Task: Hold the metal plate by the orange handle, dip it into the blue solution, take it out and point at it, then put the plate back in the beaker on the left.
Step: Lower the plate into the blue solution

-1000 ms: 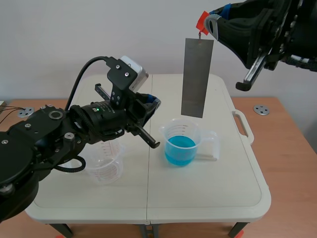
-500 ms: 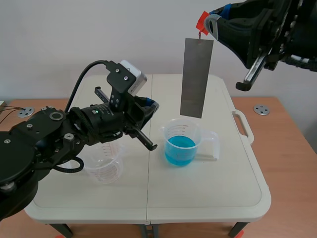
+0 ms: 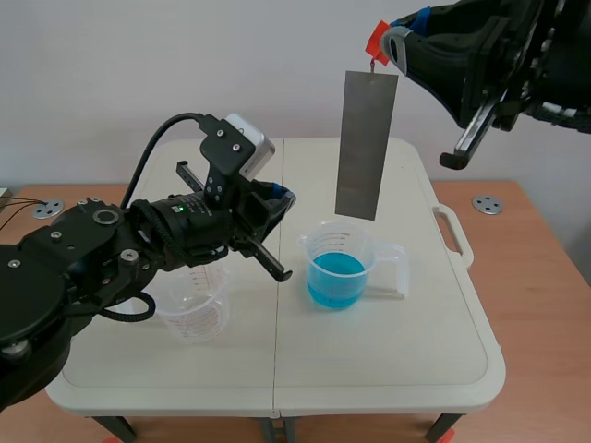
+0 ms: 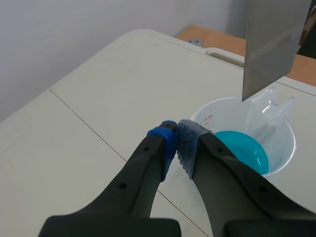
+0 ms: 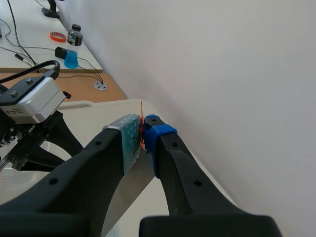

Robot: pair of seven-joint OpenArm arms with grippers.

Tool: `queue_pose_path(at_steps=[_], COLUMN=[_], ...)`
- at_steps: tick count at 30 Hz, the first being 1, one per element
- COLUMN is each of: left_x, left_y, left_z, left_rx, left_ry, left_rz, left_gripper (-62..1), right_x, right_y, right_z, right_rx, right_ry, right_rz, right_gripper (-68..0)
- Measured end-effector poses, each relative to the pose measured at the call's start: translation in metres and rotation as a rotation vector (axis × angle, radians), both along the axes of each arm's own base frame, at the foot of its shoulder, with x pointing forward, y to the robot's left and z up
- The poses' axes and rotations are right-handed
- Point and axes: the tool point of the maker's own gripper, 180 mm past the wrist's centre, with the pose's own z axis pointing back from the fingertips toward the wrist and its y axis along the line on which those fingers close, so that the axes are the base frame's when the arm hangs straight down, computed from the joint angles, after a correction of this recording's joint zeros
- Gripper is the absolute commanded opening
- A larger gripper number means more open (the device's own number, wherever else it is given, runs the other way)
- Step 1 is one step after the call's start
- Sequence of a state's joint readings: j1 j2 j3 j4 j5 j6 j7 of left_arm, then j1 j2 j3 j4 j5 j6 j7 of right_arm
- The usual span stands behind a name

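A long grey metal plate [image 3: 366, 143] hangs upright above the beaker of blue solution [image 3: 338, 268], its lower edge just over the rim. My right gripper [image 3: 381, 46] is shut on the orange handle [image 3: 378, 39] at the plate's top; the handle [image 5: 142, 132] shows between its pads. My left gripper [image 3: 282, 198] is shut on nothing, held left of the plate and above the table. In the left wrist view its tips [image 4: 176, 140] point toward the blue beaker [image 4: 249, 143], with the plate [image 4: 274, 44] hanging ahead. An empty clear beaker [image 3: 192, 305] stands at the left, partly hidden under the left arm.
The white folding table [image 3: 388, 351] has a seam down its middle and a carry handle [image 3: 452, 231] on its right side. Wooden desk surface [image 3: 536, 305] lies beyond the table's right edge, with a round metal disc [image 3: 487, 204] on it.
The left gripper has hardly moved. The right arm and the plate have stayed still.
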State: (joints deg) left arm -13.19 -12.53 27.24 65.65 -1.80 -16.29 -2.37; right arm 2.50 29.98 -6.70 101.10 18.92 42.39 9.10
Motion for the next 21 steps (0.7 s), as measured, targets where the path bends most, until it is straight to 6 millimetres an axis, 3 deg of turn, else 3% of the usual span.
queue_pose_path(at_steps=[8, 12, 21], left_x=[0.002, -0.001, -0.034], left_y=[0.011, 0.034, 0.085], left_z=[-0.004, -0.002, 0.009], left_rx=[0.034, 0.075, 0.117], left_ry=[-0.006, -0.043, -0.073], left_rz=[0.013, 0.042, 0.074], left_gripper=[-57.3, -57.3, -57.3], right_x=[0.0, 0.0, 0.0], right_y=[0.0, 0.0, 0.0], right_z=[0.0, 0.0, 0.0], right_rx=[0.0, 0.0, 0.0], right_ry=[0.0, 0.0, 0.0], right_rz=[0.0, 0.0, 0.0], right_gripper=[-66.3, -66.3, -66.3])
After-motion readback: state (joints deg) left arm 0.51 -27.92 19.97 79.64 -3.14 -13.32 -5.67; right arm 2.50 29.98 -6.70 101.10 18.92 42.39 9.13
